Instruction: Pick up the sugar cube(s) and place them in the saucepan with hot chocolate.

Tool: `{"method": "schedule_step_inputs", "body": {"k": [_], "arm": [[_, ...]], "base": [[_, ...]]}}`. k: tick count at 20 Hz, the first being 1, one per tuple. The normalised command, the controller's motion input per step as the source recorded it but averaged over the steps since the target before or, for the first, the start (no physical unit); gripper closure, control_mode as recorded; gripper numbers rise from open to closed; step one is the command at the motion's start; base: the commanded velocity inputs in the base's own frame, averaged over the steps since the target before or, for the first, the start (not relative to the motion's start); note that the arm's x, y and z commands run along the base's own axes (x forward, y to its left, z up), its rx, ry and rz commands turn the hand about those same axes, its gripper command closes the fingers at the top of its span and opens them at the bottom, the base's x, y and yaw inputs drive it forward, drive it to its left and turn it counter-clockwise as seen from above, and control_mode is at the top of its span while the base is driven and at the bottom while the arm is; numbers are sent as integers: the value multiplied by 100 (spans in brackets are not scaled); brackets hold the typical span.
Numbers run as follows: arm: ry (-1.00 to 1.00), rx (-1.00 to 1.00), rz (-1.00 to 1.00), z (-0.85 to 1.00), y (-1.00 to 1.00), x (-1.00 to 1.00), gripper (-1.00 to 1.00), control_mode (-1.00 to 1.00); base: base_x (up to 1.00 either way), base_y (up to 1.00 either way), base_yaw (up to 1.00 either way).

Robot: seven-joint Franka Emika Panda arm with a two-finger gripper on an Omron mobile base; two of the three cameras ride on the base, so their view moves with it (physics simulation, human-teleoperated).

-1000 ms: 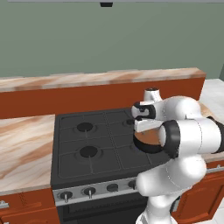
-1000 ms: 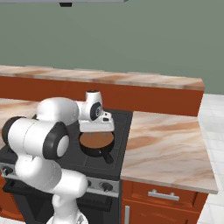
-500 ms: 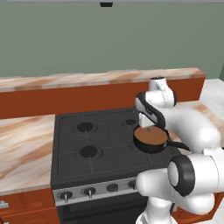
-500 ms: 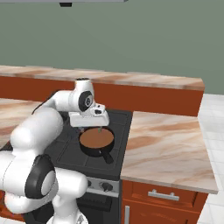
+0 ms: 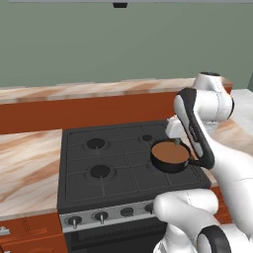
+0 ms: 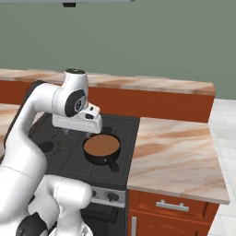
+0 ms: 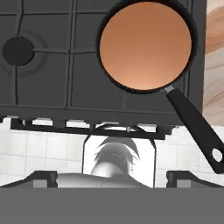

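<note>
So I've got the gripper [image 6: 77, 133] parked above the front part of the stove [image 5: 99, 170], to the near left of the saucepan [image 5: 170, 154]. Jaws are spread wide apart with nothing between them, as far as I can see from the hand view, where the two finger tips [image 7: 43, 178] sit far out at either side.

The saucepan sits on the near right burner area, flat brown hot chocolate [image 7: 145, 45] filling it, its straight black handle [image 7: 194, 127] pointing toward the near right, out over the stove's front edge. In the right base view the saucepan [image 6: 102, 148] is just beside the marble worktop [image 6: 179, 152] that runs off to the right.

Can't make out the sugar cube anywhere; it's too small to spot, so I can't tell where it is. The liquid surface looks smooth and even. The left burners [image 5: 96, 144] have nothing on them, and the knobs [image 5: 101, 216] line the front panel.
</note>
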Motion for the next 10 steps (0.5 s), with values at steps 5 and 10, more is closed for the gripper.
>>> {"method": "schedule_step_inputs", "body": {"k": [5,10], "arm": [[-24,0,-1,69,63,-76,-100,-100],[-25,-3,-5,45,45,-78,-100,-100]], "base": [[0,0,0],[0,0,0]]}}
